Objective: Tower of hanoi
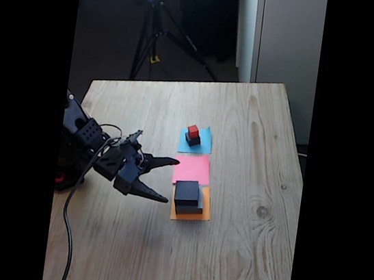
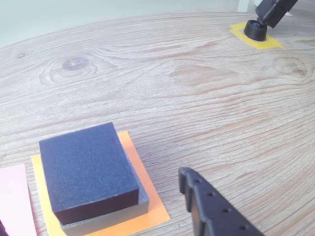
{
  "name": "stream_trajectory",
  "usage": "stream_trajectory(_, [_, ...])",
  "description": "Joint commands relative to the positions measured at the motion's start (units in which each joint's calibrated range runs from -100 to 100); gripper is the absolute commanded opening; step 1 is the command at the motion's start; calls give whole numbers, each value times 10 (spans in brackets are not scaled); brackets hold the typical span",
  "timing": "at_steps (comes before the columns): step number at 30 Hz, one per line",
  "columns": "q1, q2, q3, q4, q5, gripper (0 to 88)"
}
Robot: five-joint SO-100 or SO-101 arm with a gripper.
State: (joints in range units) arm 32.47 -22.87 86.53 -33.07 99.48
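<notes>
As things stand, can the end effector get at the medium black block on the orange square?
Probably yes: the end effector is open beside the medium black block, nothing between them.

In the wrist view the medium black block (image 2: 86, 169) hides most of the grey block (image 2: 106, 216) beneath it. The pink paper (image 2: 17, 201) is cut off at the left edge, and the lower edge cuts one gripper finger (image 2: 211, 206).

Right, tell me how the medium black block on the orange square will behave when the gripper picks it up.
The medium black block looks grainy and matte, like foam: probably light and grippy rather than slippery. Its flat, squat shape should not roll or tip. It rests loose on the grey block, which may shift if the open gripper drags it sideways.
</notes>
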Motion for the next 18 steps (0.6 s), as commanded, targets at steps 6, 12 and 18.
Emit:
stream_trajectory(6, [-11, 106, -12, -134, 5, 491])
stream_trajectory(12, [-19, 170, -31, -189, 5, 492])
stream_trajectory(18, [-28, 219, -61, -214, 5, 492])
